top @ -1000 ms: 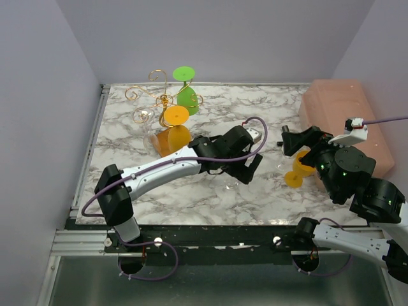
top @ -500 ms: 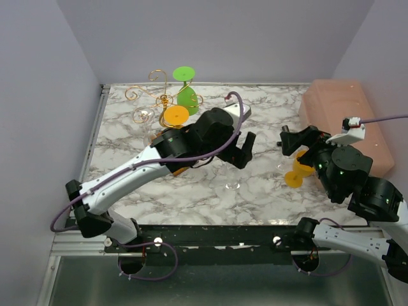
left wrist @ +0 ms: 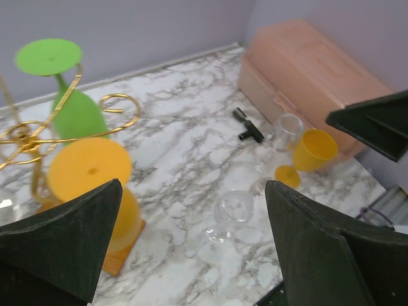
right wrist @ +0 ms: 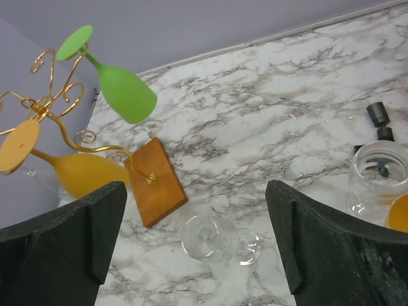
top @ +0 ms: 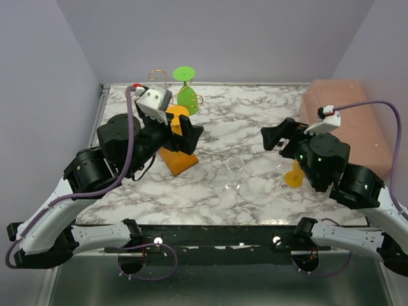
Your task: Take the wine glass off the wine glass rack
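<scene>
Orange wine glass [left wrist: 89,169] next
Left gripper [left wrist: 192,191], right gripper [right wrist: 194,191] wide, empty; we slide its foot off the rack [right wrist: 155,180]

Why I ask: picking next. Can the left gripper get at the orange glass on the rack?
Probably yes: the left gripper hangs open close by the orange glass, with nothing between them.
</scene>
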Motion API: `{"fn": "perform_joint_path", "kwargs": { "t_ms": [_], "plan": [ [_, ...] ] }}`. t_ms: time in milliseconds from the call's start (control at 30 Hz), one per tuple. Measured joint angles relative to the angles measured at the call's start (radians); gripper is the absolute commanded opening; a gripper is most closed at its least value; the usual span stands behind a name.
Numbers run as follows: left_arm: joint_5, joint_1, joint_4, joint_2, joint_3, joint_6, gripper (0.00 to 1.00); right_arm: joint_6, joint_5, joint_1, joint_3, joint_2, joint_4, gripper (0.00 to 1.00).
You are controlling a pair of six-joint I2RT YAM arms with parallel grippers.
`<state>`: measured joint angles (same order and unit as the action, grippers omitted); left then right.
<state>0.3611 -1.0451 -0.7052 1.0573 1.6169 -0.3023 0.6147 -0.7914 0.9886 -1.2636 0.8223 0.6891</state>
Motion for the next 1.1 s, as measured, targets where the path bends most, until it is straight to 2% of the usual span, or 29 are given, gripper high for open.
{"fn": "perform_joint_path", "kwargs": {
  "t_ms": [233,433,700,867,1100],
  "plan": [
    [0.021,0.250,-0.039,-0.117,-0.079,0.013,0.98,-0.034,0.094,0.000,-0.101,0.166,-0.031,1.00],
    [0.026,0.402,-0.061,-0.203,-0.129,0.048,0.98,-0.048,0.182,0.000,-0.217,0.311,-0.031,1.00],
    [0.014,0.602,-0.044,-0.274,-0.219,0.070,0.98,-0.066,0.272,0.000,-0.452,0.506,0.006,1.00],
    [-0.039,0.638,-0.048,-0.246,-0.214,0.071,0.98,-0.077,0.299,0.001,-0.552,0.594,0.033,1.00],
    [-0.092,0.645,-0.108,-0.084,-0.066,0.079,0.99,-0.073,0.325,0.001,-0.511,0.581,0.047,1.00]
  ]
}}
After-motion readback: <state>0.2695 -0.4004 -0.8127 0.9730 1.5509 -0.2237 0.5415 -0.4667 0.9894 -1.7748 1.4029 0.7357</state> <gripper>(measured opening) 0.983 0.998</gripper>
